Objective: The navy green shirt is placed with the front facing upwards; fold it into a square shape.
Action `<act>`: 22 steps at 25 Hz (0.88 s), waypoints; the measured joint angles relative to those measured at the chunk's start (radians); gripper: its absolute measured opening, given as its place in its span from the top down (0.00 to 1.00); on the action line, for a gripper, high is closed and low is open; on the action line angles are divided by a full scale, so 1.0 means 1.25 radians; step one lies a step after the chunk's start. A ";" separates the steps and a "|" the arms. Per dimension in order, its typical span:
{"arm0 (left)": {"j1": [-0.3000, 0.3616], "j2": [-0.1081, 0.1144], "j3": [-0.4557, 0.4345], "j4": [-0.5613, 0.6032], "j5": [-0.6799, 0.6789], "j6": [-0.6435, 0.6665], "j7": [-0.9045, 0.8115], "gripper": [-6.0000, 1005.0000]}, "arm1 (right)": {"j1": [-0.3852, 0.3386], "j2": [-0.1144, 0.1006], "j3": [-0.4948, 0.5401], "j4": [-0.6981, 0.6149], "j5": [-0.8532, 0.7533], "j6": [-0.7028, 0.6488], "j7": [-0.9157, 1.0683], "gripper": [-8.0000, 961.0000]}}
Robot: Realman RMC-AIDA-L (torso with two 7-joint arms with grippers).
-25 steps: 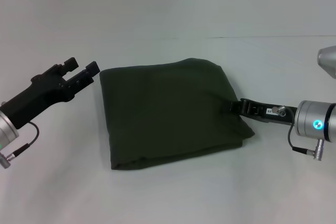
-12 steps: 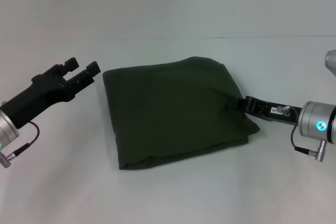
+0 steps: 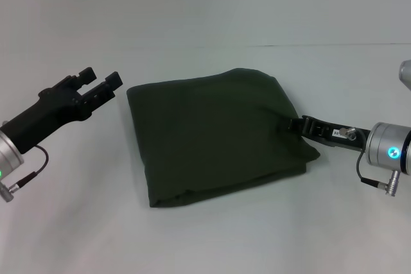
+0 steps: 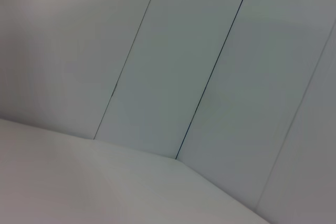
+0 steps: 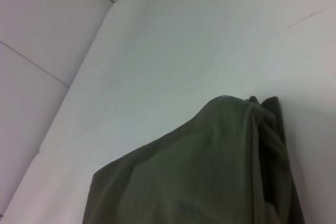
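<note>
We saw the dark green shirt (image 3: 215, 134) lying folded into a rough, slightly skewed rectangle on the white table (image 3: 205, 235), its lettering hidden and only plain olive cloth facing up. Along the shirt's nearest edge the stacked layers showed as a thick fold. At the shirt's right edge the right gripper (image 3: 297, 124) was clamped on the cloth, which puckered where the fingers met it; the arm stretched away from the shirt to the right. Our right wrist camera saw the shirt (image 5: 210, 171) bunched up close, its layers gathered at one end. Off the shirt's far-left corner the left gripper (image 3: 101, 83) hovered, just apart from the cloth, its two black fingers spread with a gap between them and nothing in them. Beyond the shirt the table ran back to a pale panelled wall (image 4: 210, 61).
</note>
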 joint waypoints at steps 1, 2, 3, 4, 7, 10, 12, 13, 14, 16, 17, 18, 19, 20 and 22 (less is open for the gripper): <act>-0.002 0.000 0.000 0.000 0.000 -0.002 -0.002 0.25 | 0.000 0.000 0.000 -0.001 0.000 0.000 0.000 0.93; -0.003 0.000 0.000 0.000 0.000 -0.005 -0.003 0.25 | 0.000 0.000 0.001 -0.003 0.000 0.000 0.000 0.93; -0.005 0.000 0.000 0.000 0.000 -0.007 -0.004 0.25 | 0.000 0.000 0.001 -0.004 0.000 -0.001 0.000 0.93; -0.007 0.001 0.000 0.000 0.000 -0.009 -0.005 0.25 | 0.001 0.000 0.001 -0.005 0.000 -0.002 0.000 0.93; -0.013 0.001 0.000 0.000 0.001 -0.016 -0.011 0.25 | 0.001 0.000 0.001 -0.006 0.000 -0.003 0.000 0.93; -0.018 0.001 0.000 -0.001 0.004 -0.019 -0.014 0.25 | -0.004 -0.001 0.002 -0.007 0.000 -0.005 -0.007 0.93; -0.022 0.001 0.000 -0.001 0.005 -0.021 -0.014 0.25 | -0.007 -0.001 0.004 -0.007 0.000 -0.009 -0.013 0.93; -0.024 0.001 0.000 -0.001 0.006 -0.023 -0.014 0.25 | -0.010 -0.001 0.005 -0.008 0.000 -0.013 -0.017 0.93; -0.025 0.000 0.000 -0.001 0.006 -0.026 -0.014 0.25 | -0.013 -0.001 0.006 -0.008 0.001 -0.018 -0.022 0.93; -0.028 -0.001 0.000 -0.001 0.006 -0.028 -0.014 0.25 | -0.018 -0.001 0.007 -0.008 0.006 -0.025 -0.029 0.93; -0.028 -0.002 0.001 -0.001 0.007 -0.029 -0.014 0.25 | -0.022 -0.001 0.007 -0.008 0.010 -0.031 -0.034 0.93; -0.029 -0.002 0.001 -0.001 0.007 -0.029 -0.014 0.25 | -0.025 -0.001 0.007 -0.008 0.016 -0.037 -0.040 0.93; -0.029 -0.002 0.001 -0.001 0.007 -0.029 -0.014 0.25 | -0.028 -0.001 0.007 -0.008 0.022 -0.043 -0.047 0.93; -0.030 -0.002 0.001 -0.001 0.007 -0.029 -0.015 0.25 | -0.032 -0.001 0.007 -0.007 0.030 -0.050 -0.055 0.93; -0.031 -0.002 0.001 -0.001 0.007 -0.029 -0.015 0.25 | -0.038 -0.001 0.007 -0.005 0.044 -0.063 -0.069 0.93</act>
